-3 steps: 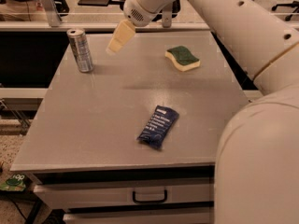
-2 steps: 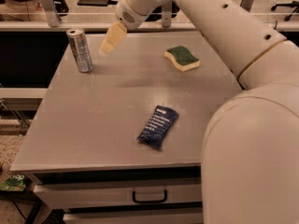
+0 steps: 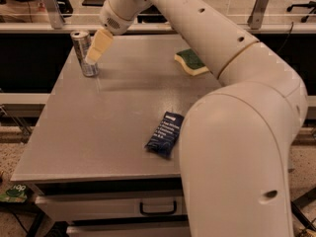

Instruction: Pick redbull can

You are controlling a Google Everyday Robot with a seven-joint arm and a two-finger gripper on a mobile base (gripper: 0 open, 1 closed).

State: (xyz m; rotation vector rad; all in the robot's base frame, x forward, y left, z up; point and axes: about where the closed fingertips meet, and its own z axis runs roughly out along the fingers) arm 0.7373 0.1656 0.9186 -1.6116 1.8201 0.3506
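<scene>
The redbull can (image 3: 82, 50) is a slim silver-grey can with a shiny top, standing upright at the far left corner of the grey table (image 3: 98, 127). My gripper (image 3: 96, 51) reaches in from the upper right on the big white arm. Its cream tip points down-left and overlaps the can's right side at mid height. I cannot tell whether it touches the can or is around it. The can stands on the table.
A green and yellow sponge (image 3: 191, 63) lies at the far right of the table. A dark blue flat packet (image 3: 164, 134) lies near the front, beside my arm's large white link. A rail and posts run behind the table. A drawer (image 3: 158, 209) sits under the front edge.
My gripper has moved left and slightly down, from the middle of the table's far edge to the can's right side. The can, the sponge and the packet have not moved.
</scene>
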